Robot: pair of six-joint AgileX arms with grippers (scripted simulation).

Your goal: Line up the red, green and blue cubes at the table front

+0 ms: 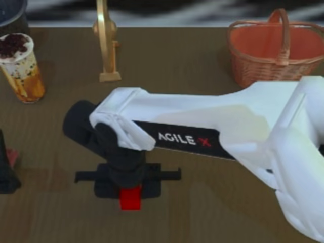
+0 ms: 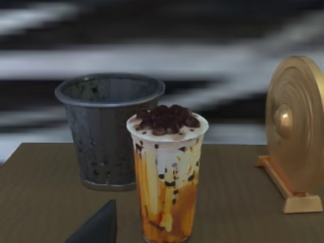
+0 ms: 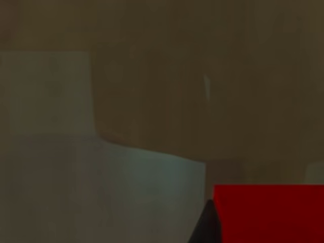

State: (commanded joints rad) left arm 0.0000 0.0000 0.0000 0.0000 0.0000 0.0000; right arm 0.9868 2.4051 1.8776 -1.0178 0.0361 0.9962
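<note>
From above, the right arm reaches in from the right side across the table point(image 1: 212, 61), and its right gripper point(image 1: 131, 195) is down at the front, a little left of centre. The red cube point(image 1: 131, 197) sits right under the black gripper body, poking out toward the front edge; the fingers themselves are hidden beneath that body, so from here I cannot tell how far they are spread or whether they pinch the cube. The right wrist view adds only a close look: the red cube point(image 3: 268, 212) fills one corner, with a dark fingertip point(image 3: 208, 228) touching its side, and bare tabletop behind. Still no telling if the cube is gripped.

The green and blue cubes show in no view.

The left gripper point(image 1: 7, 169) is parked at the far left edge, only a dark sliver of it visible. Its wrist view shows what the overhead crops: a dark grey bucket point(image 2: 109, 129) behind a bubble tea cup point(image 2: 167, 172), the cup in front and close to it, and a golden disc on a stand point(image 2: 293, 131) off to one side. Overhead, a wicker basket point(image 1: 276, 48) stands at the back right.
</note>
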